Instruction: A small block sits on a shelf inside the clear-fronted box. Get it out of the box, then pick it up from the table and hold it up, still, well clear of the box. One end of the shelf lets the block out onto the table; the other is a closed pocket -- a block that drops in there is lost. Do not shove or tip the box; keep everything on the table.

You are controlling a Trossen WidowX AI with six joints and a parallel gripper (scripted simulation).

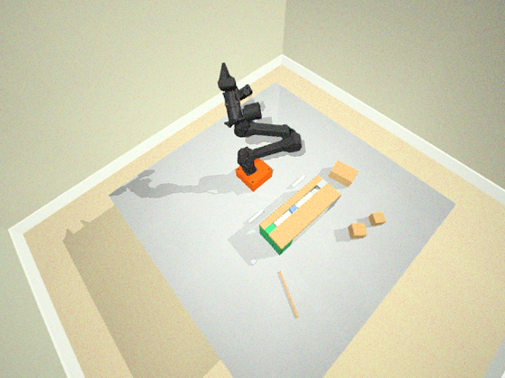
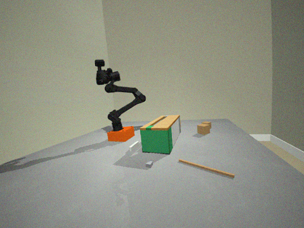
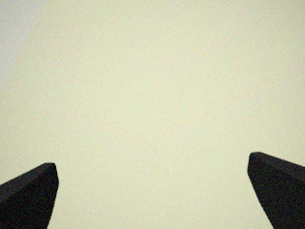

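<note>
Top view: my claw (image 1: 224,73) hangs released, grasping nothing, high near the bench's far edge. Small block (image 1: 293,209) sits mid-shelf inside the box (image 1: 300,214), mid-bench. I should fetch the stick (image 1: 287,294) first, judging carefully which end lets it out.

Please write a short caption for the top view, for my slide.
Black robot arm raised with open gripper, far from the slotted wooden box.

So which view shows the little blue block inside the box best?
The top view: the blue block shows through the slot in the box's lid, about midway along. The exterior view shows only the box's green end and lid; the wrist view shows wall beyond open jaws.
</note>
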